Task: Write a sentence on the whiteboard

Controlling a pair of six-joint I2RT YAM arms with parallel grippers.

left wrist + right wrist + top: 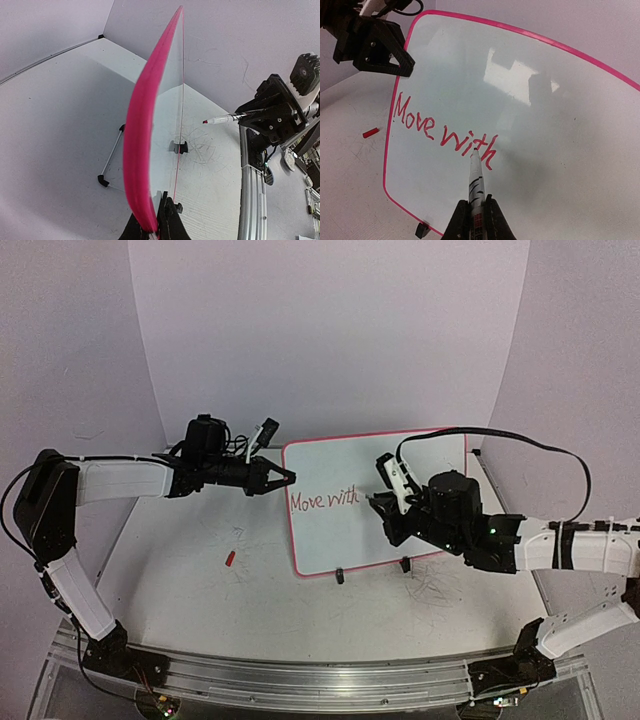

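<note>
**Whiteboard upright on the table, two words written in red.**
The whiteboard [335, 540], glossy white with a thin red rim and rounded corners, stands on two black clip feet [340, 576] about midway between the table's [200, 580] left and right edges, leaning back toward the far edge. The sentence [324, 500], in thin red handwriting, reads "Move with" across its left half.

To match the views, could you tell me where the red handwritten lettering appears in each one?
Top external: red handwritten lettering on the left half of the red-rimmed glossy whiteboard.
Left wrist: not visible; whiteboard seen edge-on.
Right wrist: lettering left of centre.
Shared landmark: the whiteboard's red rim.
</note>
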